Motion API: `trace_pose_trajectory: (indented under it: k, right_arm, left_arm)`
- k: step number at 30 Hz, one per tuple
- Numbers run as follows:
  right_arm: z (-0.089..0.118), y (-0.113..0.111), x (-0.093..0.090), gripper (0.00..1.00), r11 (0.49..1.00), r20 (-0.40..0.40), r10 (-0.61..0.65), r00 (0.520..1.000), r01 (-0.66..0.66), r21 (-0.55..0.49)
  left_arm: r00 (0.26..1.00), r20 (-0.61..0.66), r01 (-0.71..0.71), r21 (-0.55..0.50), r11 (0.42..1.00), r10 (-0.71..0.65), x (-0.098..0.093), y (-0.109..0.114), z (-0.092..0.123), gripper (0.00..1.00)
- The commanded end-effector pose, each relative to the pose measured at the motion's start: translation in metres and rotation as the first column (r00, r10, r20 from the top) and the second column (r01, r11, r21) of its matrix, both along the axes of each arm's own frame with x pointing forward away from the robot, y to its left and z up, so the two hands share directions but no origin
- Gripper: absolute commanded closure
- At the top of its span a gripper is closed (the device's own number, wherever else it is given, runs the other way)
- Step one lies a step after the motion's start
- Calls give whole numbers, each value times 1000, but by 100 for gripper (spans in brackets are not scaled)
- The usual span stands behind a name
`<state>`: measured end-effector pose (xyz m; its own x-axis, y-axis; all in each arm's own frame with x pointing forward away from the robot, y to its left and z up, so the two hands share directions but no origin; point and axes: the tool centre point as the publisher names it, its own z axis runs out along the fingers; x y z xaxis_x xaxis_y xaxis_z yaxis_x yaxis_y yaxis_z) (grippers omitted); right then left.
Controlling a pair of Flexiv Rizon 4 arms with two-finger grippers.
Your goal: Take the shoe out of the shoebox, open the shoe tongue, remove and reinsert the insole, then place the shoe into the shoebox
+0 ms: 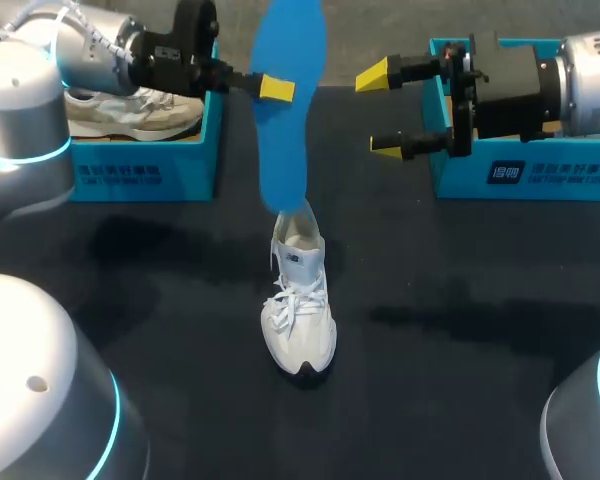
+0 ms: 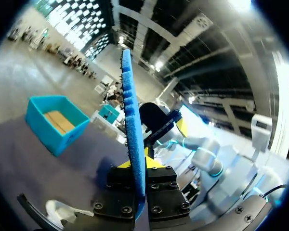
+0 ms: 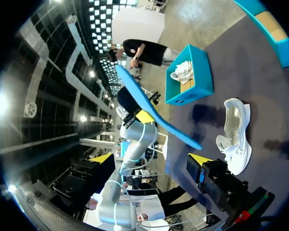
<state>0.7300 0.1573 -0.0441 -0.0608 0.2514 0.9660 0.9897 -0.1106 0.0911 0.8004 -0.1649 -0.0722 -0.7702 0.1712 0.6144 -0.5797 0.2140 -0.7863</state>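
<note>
1. Insole (image 1: pixel 288 110): blue, up in the air with its long axis at a slant. It sits at 12 o'clock of the shoe (image 1: pixel 300 305), and its lower end hangs over the shoe's heel opening. The two do not touch.
2. Left jaws: clenched on the insole, gripping it partway along its length. One yellow fingertip (image 1: pixel 276 88) lies against its face. In the left wrist view the insole (image 2: pixel 133 120) is edge-on, rising straight out from between the two fingers, which pinch it from both sides.
3. Right jaws: released, fingers spread wide, holding nothing. Fingertips (image 1: pixel 377 75) point toward the insole from its 3 o'clock side, apart from it. In the right wrist view the insole (image 3: pixel 154 110) lies ahead of these jaws, untouched.
4. Shoe: white, laced, resting on its sole on the dark surface (image 1: pixel 460 380), toe to 6 o'clock and heel to 12. In the right wrist view the shoe (image 3: pixel 236 134) lies below the insole.
5. First shoebox (image 1: pixel 145 170): teal, at 10 o'clock of the shoe, with a spare shoe (image 1: pixel 130 112) inside.
6. Second shoebox (image 1: pixel 520 175): teal, at 2 o'clock of the shoe, partly hidden behind the right arm (image 1: pixel 540 85).
</note>
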Motion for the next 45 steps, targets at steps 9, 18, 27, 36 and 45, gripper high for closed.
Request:
trace_pose_trajectory:
  k: [9, 18, 27, 36, 45]
  right_arm:
    - [-1, 2, 1, 0, 1000, 0, -2, 1000, 2, 0]
    - [-1, 2, 1, 0, 1000, 0, -2, 1000, 2, 0]
    - [-1, 2, 1, 0, 1000, 0, -2, 1000, 2, 0]
    - [-1, 2, 1, 0, 1000, 0, -2, 1000, 2, 0]
    - [-1, 2, 1, 0, 1000, 0, -2, 1000, 2, 0]
  left_arm:
    - [700, 697, 18, -234, 972, 154, 1, 0, 13, 100]
    - [665, 723, 2, -254, 967, 188, 3, 0, 15, 100]
    - [665, 723, 2, -254, 967, 188, 3, 0, 15, 100]
    - [520, 829, 36, -264, 964, 207, 5, 4, 12, 100]
    - [176, 938, 198, -332, 922, 300, 7, 12, 1, 100]
